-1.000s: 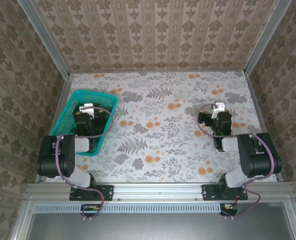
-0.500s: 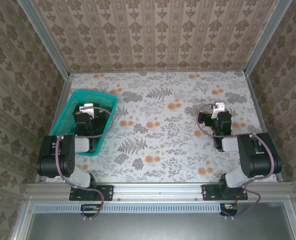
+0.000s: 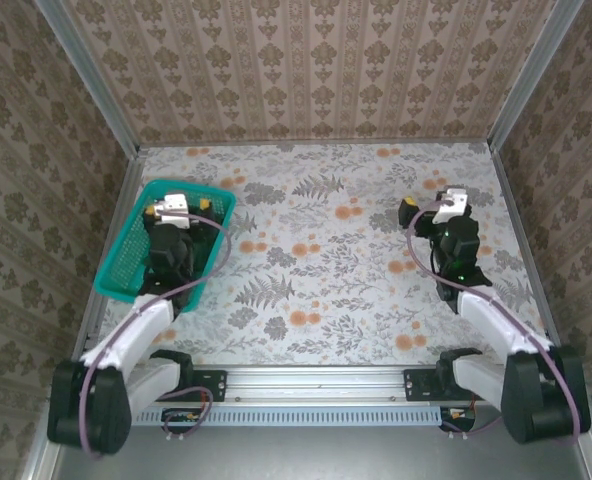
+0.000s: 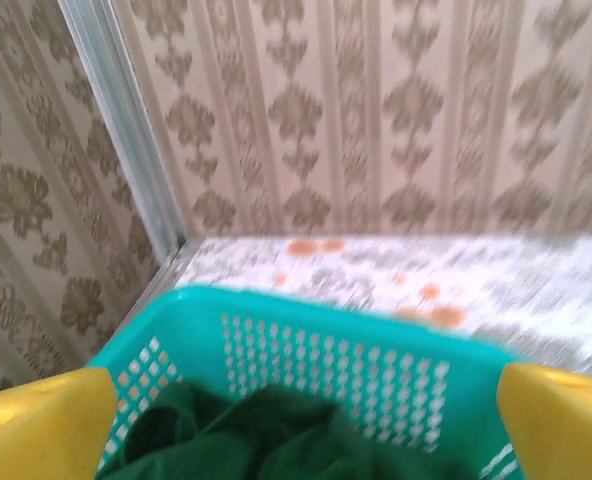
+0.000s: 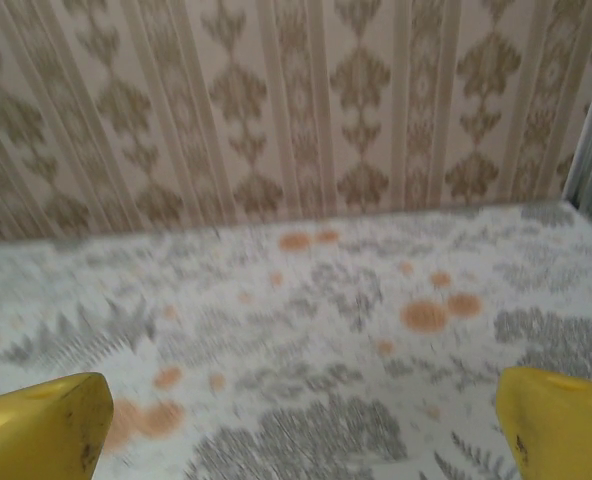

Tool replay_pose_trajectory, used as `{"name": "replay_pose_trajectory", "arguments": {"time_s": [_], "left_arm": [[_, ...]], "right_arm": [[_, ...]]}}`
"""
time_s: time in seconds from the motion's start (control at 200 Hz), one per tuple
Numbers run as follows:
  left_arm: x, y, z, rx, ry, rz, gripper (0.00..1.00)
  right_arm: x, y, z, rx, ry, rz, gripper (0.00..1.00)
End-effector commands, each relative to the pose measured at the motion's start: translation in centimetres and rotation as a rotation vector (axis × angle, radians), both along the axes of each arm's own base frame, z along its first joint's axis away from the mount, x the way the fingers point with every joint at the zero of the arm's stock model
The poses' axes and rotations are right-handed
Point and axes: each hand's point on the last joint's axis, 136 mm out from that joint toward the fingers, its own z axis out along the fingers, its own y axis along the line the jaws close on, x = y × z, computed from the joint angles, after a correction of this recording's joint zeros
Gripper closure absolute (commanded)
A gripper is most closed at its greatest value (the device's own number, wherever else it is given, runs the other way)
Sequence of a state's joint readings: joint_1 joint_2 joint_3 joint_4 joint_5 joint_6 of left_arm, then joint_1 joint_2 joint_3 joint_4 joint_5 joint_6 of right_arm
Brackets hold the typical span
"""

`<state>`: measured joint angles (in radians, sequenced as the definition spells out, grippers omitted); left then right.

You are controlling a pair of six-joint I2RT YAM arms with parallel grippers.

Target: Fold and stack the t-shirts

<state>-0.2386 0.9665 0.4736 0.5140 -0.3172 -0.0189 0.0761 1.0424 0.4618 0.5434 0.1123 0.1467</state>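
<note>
A dark green t-shirt [image 4: 266, 432] lies crumpled inside the teal mesh basket [image 4: 376, 360]. In the top view the basket [image 3: 124, 256] stands at the table's left side, and my left arm covers most of its contents. My left gripper [image 3: 180, 207] hangs above the basket's far half, open, its yellow fingertips [image 4: 38, 420] wide apart over the cloth without touching it. My right gripper [image 3: 431, 204] hovers over the bare right part of the table, also open, with nothing between its fingertips [image 5: 561, 425].
The floral tablecloth [image 3: 326, 270] covers the table. Patterned walls with metal corner posts [image 4: 126, 120] close in the back and both sides. The basket sits close to the left wall.
Both arms have unfolded and lifted their grippers. The left gripper moved toward the basket's far end, and the right gripper moved slightly farther back and right. Both wrist views are blurred by motion.
</note>
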Motion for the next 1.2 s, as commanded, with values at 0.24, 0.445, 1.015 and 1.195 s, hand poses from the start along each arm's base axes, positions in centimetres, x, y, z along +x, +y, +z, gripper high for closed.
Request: {"name": "replay_pose_trajectory", "arguments": {"time_s": [0.24,0.445,1.015,1.195], "left_arm": [[-3.5,5.4,3.1,-0.679,0.017,0.169,0.00],[-2.3,5.3,1.3,-0.625,0.353,0.245,0.00],[3.2,4.5,-13.3,-0.678,0.945,0.338,0.07],[4.6,3.7,-14.9,-0.723,0.985,0.282,0.30]], "right_arm": [[-3.0,1.1,2.6,0.486,-0.003,0.045,0.01],[-2.2,8.3,2.0,0.534,0.172,0.298,0.04],[-5.4,21.5,-10.4,0.056,0.555,0.480,0.12],[-5.3,20.8,-10.6,0.054,0.550,0.445,0.12]]}}
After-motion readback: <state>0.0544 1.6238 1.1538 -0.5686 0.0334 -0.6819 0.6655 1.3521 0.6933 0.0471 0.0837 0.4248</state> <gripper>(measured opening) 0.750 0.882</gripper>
